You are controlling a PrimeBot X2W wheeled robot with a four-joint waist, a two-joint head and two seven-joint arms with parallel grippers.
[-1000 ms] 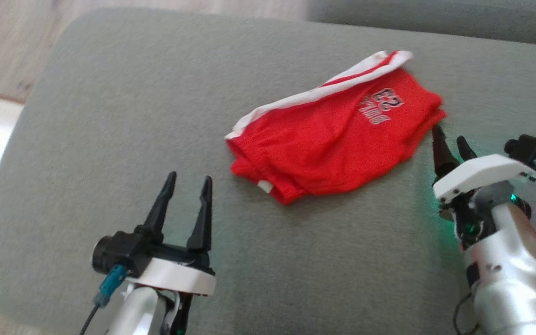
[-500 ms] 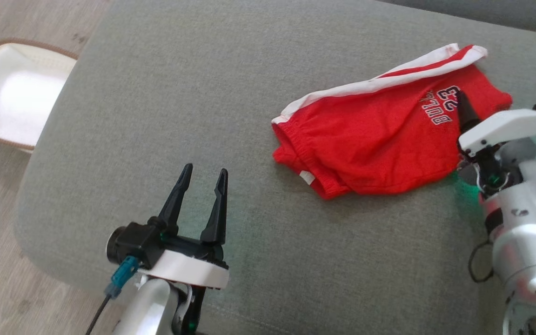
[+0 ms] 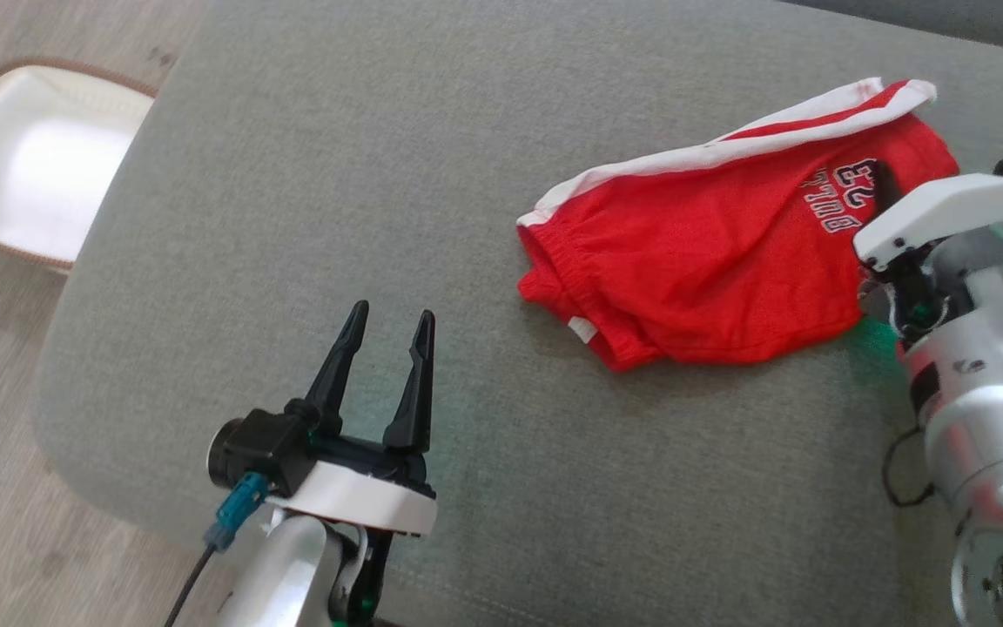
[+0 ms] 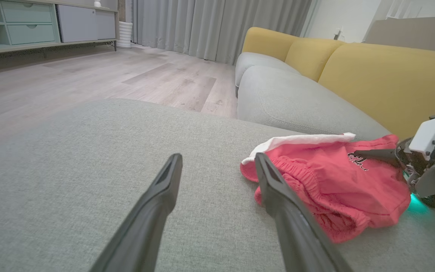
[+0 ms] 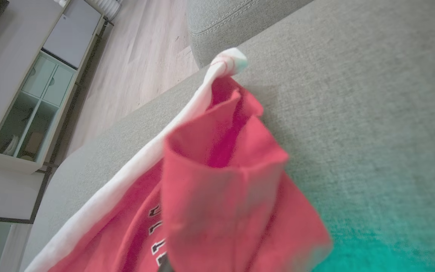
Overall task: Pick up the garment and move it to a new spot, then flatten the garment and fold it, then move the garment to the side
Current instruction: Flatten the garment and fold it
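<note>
Pick-up step: right gripper (image 3: 885,178) pinched shut on shorts (image 3: 710,279), which lie at cushion's (image 3: 467,174) right side. Left gripper (image 3: 384,348) wide, empty, near cushion's front. Next: lift, carry across cushion.

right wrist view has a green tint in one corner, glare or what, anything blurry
Right wrist view: a teal glow washes the sofa cushion at lower right; the red shorts near the lens are soft. Head view: green light also sits on the cushion beside the right gripper.
</note>
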